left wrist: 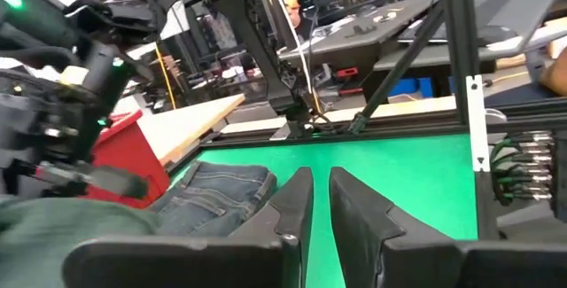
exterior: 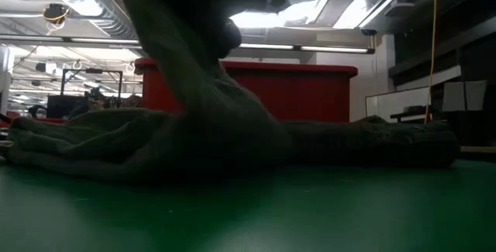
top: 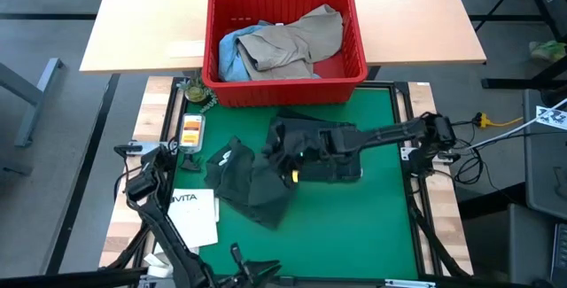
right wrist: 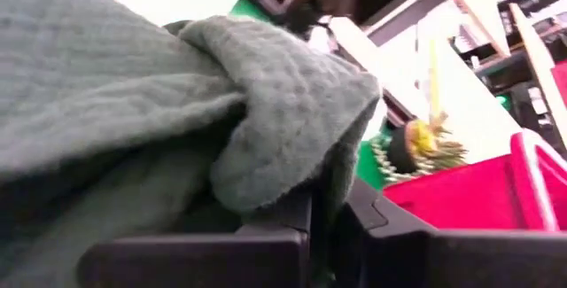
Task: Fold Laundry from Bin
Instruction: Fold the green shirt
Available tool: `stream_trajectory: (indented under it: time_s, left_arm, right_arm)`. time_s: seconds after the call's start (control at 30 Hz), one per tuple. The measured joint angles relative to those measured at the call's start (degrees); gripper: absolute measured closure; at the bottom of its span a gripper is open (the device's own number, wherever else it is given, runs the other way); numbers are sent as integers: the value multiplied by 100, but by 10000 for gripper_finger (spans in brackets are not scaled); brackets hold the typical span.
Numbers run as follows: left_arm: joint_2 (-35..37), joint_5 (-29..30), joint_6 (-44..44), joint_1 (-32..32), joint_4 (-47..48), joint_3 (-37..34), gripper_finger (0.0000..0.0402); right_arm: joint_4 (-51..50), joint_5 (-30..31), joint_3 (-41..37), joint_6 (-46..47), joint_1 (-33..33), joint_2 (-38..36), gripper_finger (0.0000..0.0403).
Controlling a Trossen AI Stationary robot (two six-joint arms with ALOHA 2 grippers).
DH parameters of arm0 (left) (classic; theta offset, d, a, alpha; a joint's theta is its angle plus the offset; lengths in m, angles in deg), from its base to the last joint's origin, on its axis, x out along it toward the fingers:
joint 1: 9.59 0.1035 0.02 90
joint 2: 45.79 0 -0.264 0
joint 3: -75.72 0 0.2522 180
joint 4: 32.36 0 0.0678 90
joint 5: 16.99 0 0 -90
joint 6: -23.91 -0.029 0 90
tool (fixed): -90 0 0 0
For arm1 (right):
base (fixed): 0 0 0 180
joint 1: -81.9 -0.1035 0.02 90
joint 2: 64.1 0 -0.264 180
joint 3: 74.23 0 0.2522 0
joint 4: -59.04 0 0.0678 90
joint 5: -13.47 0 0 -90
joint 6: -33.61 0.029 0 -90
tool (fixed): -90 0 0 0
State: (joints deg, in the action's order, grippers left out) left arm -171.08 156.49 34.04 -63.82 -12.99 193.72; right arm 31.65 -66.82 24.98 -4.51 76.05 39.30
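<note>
Because my right gripper [right wrist: 323,221] pinches only a small fold of the dark green shirt [top: 252,177], the cloth could slip out if I pull quickly, and then the lifted part would drop again on the heap. In the right wrist view the fingers are pressed together with the green fabric coming out between them, so I judge the hold as real but thin. A second risk is that the shirt drags the dark trousers [top: 319,151] lying under and beside it on the green mat [top: 381,226], since the two garments overlap and I cannot tell where one ends. In the low view the shirt rises as a column from the mat, so a part of it hangs from my gripper while the rest lies flat.

My left gripper [left wrist: 321,201] grips nothing; its fingers stand near each other with a narrow gap, above the mat at the front edge, near the white paper bag [top: 197,213]. It is close to the shirt.

The bin [top: 283,84] stands behind the mat, with the khaki garment [top: 297,40] and a light blue cloth [top: 232,49] inside.
</note>
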Motion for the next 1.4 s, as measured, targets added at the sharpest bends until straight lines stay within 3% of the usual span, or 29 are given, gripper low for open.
stream_trajectory:
  time_s: [0.17,0.63,0.93,1.2,1.4]
  left_arm:
    - [0,-7,23,128,-1,0,365]
    - [0,-197,7,359,-4,-2,365]
    - [0,-197,17,357,-4,-2,365]
    - [0,-197,22,359,-4,-2,365]
    - [0,-197,-4,359,-3,-2,365]
  right_arm:
    - [396,-333,4,20,234,233,387]
    - [1513,-326,2,12,285,1386,386]
    - [1856,-275,-2,-125,370,1495,380]
    - [2072,-313,-4,-277,449,1495,285]
    - [2125,494,-2,-277,442,1495,219]
